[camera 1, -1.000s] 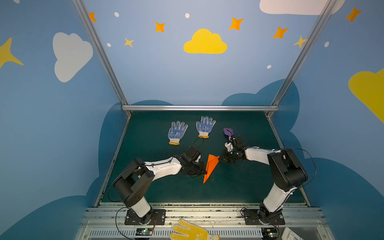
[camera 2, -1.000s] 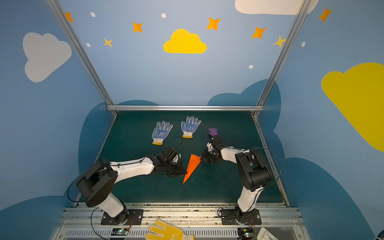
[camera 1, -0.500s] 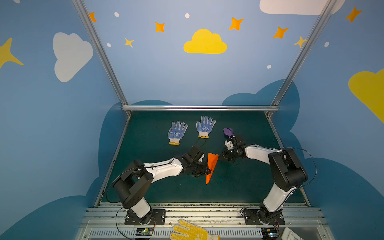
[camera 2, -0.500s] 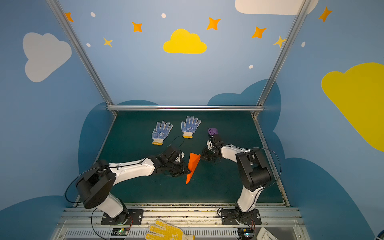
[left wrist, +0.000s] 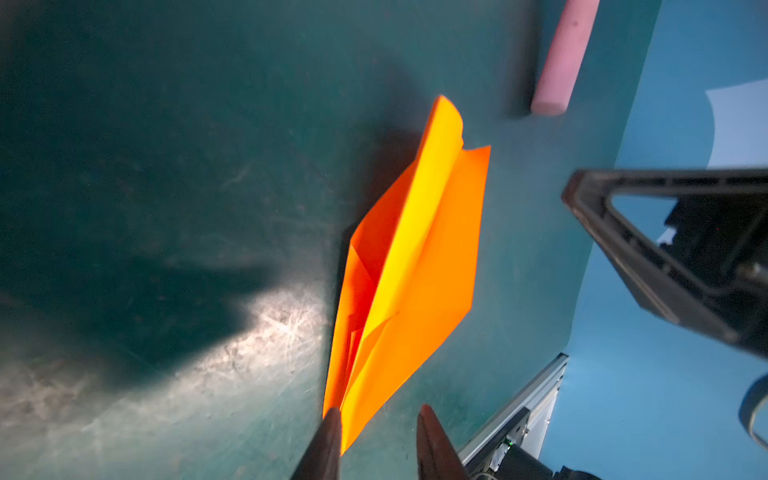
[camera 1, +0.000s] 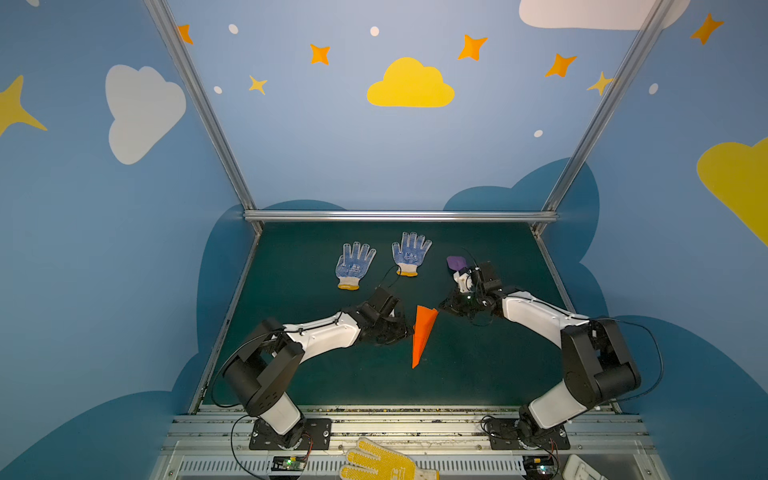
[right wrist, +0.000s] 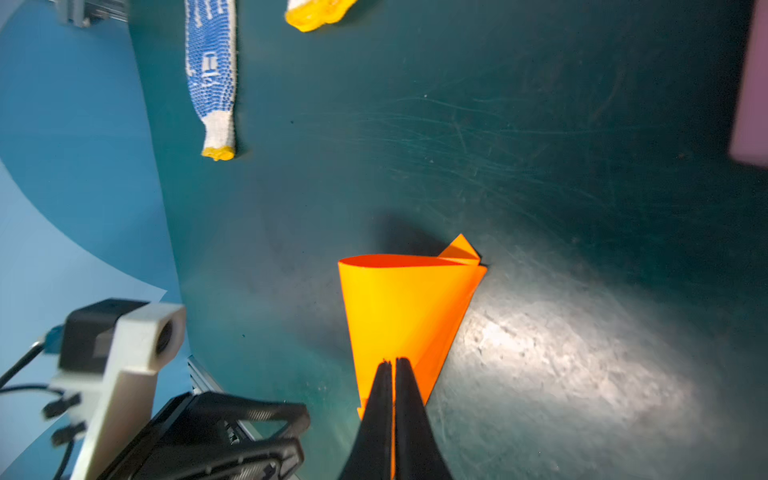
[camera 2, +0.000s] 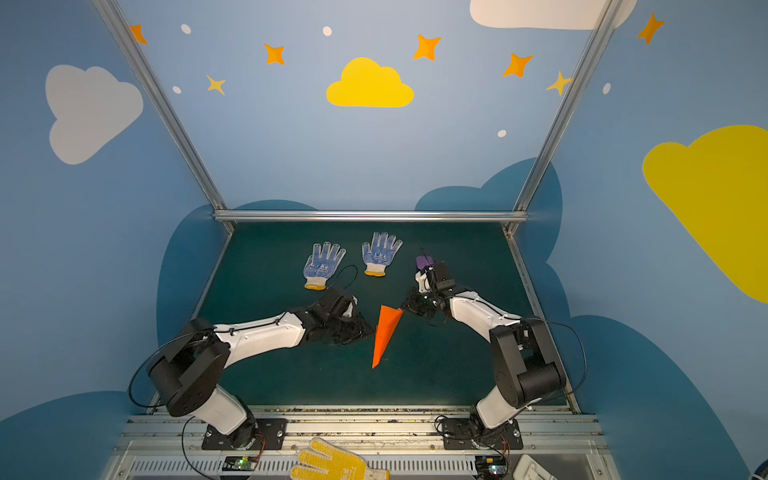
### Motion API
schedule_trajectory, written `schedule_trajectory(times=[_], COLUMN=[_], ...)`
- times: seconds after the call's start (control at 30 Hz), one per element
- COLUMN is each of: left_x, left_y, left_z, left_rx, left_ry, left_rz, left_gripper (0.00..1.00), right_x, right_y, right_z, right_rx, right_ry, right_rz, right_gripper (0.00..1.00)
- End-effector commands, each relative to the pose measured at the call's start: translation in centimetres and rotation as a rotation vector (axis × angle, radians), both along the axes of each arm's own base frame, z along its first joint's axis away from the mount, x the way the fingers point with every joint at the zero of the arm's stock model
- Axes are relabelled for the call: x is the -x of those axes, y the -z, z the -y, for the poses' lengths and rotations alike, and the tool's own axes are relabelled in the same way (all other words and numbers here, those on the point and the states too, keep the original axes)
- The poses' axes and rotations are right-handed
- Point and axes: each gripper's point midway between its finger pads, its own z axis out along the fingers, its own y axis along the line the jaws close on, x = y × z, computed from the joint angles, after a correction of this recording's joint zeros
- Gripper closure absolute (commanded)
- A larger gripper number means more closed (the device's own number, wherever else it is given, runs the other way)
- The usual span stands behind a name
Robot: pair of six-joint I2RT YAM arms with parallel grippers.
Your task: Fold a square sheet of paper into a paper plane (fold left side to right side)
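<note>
One bright orange paper plane (camera 1: 422,332), narrow, pointed, its flaps bulging loosely.

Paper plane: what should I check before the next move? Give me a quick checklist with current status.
1. Right claw gripping the paper plane: not ok, shut on nothing.
2. Left claw gripping: not ok, jaws stand apart at the plane's edge.
3. Layers lying flat: not ok, they gape open in both wrist views.
4. Pointed end resting on the mat: cannot tell.
5. Pink handle apart from the plane: ok.
6. Gloves away from the plane: ok.
</note>
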Motion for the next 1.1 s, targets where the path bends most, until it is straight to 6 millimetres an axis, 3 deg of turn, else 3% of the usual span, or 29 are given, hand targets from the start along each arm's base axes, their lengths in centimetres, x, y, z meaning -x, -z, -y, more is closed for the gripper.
schedule_trajectory(times=[0.0,0.1,0.23,0.43,0.8,1.07], left_x=[-0.1,0.6,0.9,-1.2,-3.5,-2.9], left_y=[-0.6,-0.8,-0.3,0.2,2.2,3.3], left_z=[0.6,0.8,0.1,0.4,3.5,4.4], left_rx=[0.029,0.048,-0.002,-0.019,-0.01,-0.001], left_ry=[0.018,0.032,0.021,0.023,0.093,0.115], left_rz=[0.029,0.055,0.062,0.061,0.029,0.0], left_gripper=[0.59,0.49,0.4,0.39,0.48,0.64], right_x=[2.0,2.7,3.5,4.6,6.5,6.9], right_y=[0.8,1.2,1.7,2.0,3.9,3.7], right_z=[0.6,1.1,1.7,1.8,2.7,3.5], right_rx=[0.023,0.039,0.064,0.041,0.046,0.047], right_ry=[0.0,-0.009,-0.01,0.009,0.048,0.07], right_rz=[-0.041,-0.03,-0.04,-0.054,-0.098,-0.094], right_gripper=[0.86,0.68,0.63,0.58,0.59,0.59])
